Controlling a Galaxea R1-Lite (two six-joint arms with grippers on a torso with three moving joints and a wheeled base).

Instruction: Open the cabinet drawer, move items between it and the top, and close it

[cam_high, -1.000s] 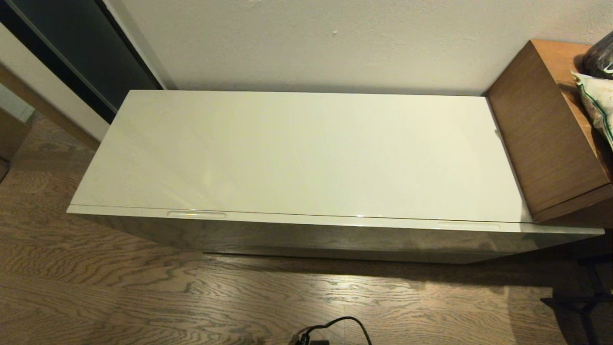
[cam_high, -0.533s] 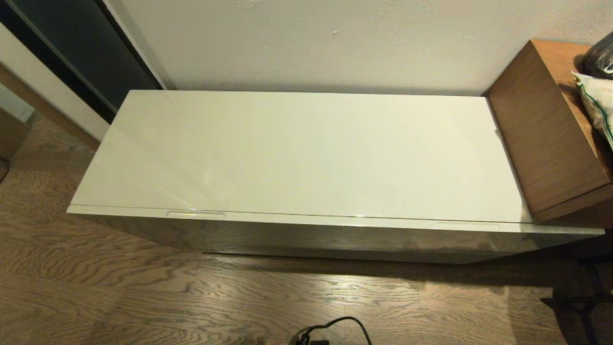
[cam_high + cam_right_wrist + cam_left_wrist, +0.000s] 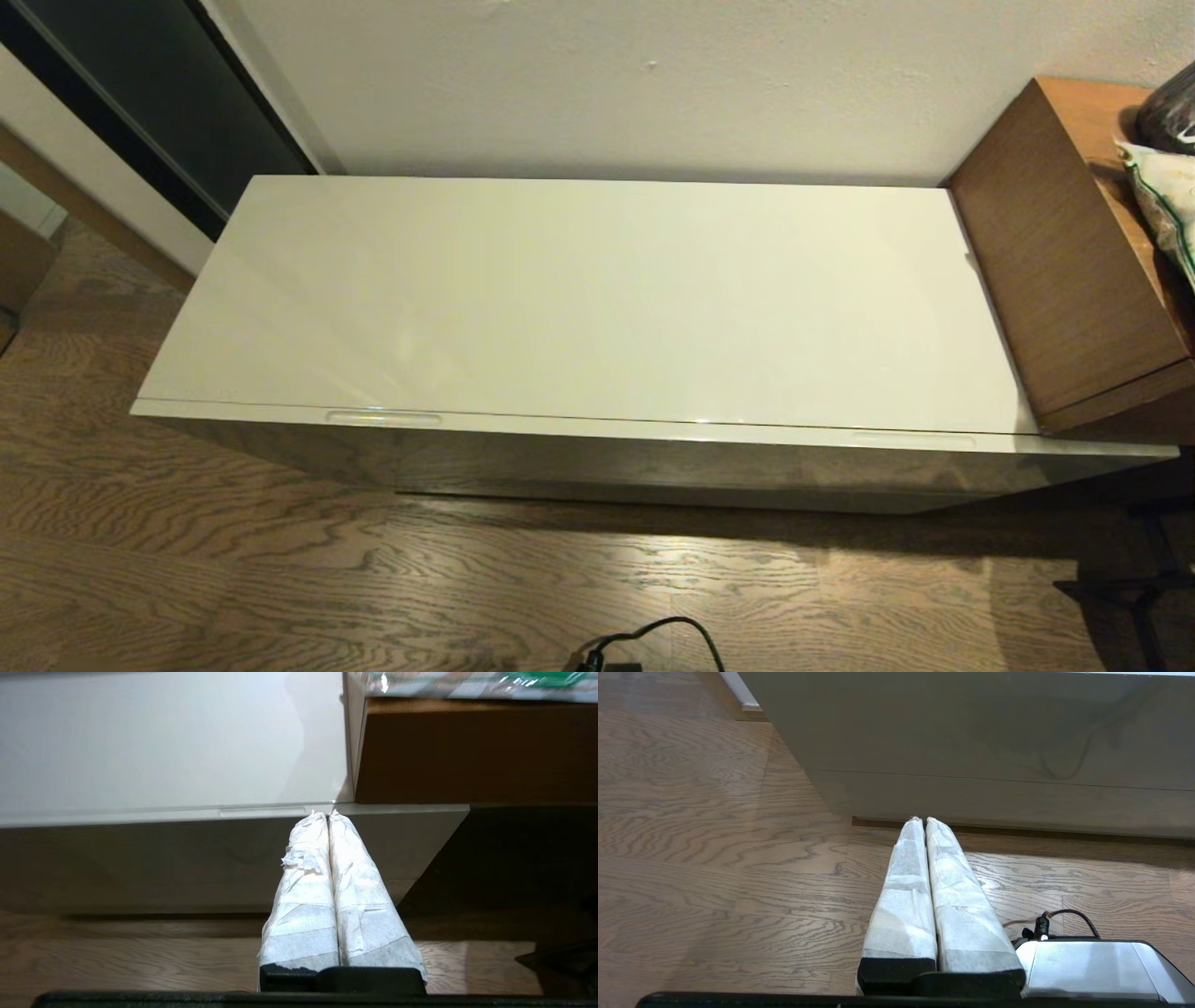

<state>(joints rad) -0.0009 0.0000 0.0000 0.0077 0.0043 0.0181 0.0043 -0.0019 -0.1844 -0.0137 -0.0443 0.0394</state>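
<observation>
The cabinet drawer [image 3: 653, 462] is closed, its glossy grey-beige front flush under the top [image 3: 597, 299], which is a bare cream slab. Two slim handle recesses [image 3: 383, 417] [image 3: 913, 436] sit along the drawer's upper edge. The items are out of view. Neither arm shows in the head view. My right gripper [image 3: 328, 813] is shut and empty, held in front of the drawer front [image 3: 140, 863], its tips close to the right handle recess [image 3: 261, 811]. My left gripper [image 3: 923, 820] is shut and empty, low over the floor before the cabinet's left end [image 3: 971, 728].
A brown wooden box-like unit stands on the cabinet's right end, with bags [image 3: 1162, 187] on it. A black cable [image 3: 653, 639] lies on the wood floor in front. A dark doorway [image 3: 140, 103] is at the back left. My base [image 3: 1092, 970] is beside the left gripper.
</observation>
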